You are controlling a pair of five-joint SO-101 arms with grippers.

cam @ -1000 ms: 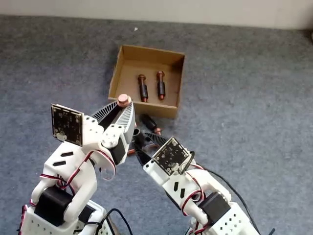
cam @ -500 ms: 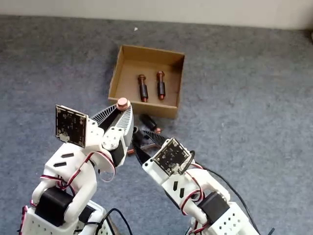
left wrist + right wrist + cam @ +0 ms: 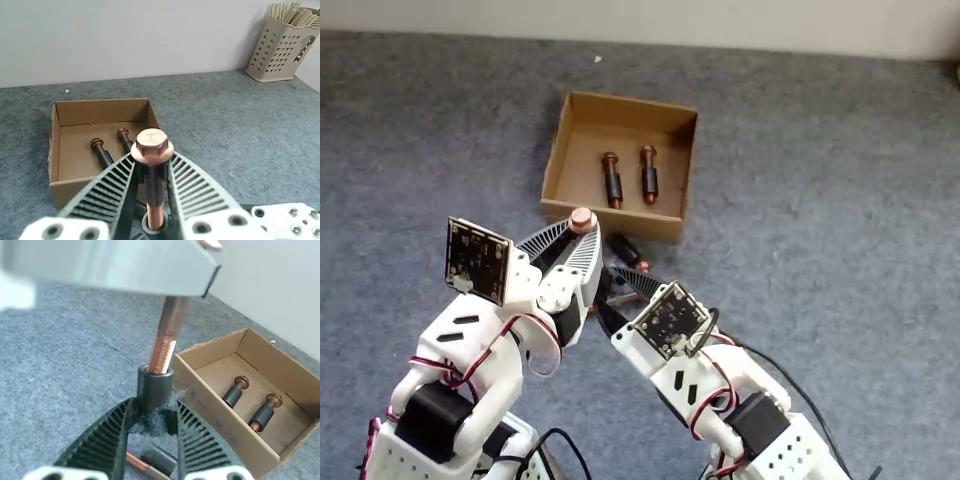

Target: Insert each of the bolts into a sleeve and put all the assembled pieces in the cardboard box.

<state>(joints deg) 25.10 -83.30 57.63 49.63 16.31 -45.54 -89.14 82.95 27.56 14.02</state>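
The left tool [image 3: 152, 159] grips the bolt [image 3: 155, 192] upright. Its threaded tip sits just inside the sleeve [image 3: 155, 387], which is clamped in the right tool [image 3: 154, 410] near the cardboard box [image 3: 215, 405]. Align bolt and sleeve on one axis, then press straight down without tilt.

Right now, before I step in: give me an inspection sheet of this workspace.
Surface: grey carpet.
Job's things: open box with a piece and a second piece inside, side by side; bolt upright, tip in the sleeve; loose sleeve with a copper end on the carpet by the box's front; third sleeve, loose copper bolt beside it, beneath the held one.
Clutter: nothing seen.
Tools: left tool shut on the bolt; right tool shut on the sleeve.
Cables: red and white wires on the arms; black cable by the right arm.
Surroundings: pale wall; holder of sticks.
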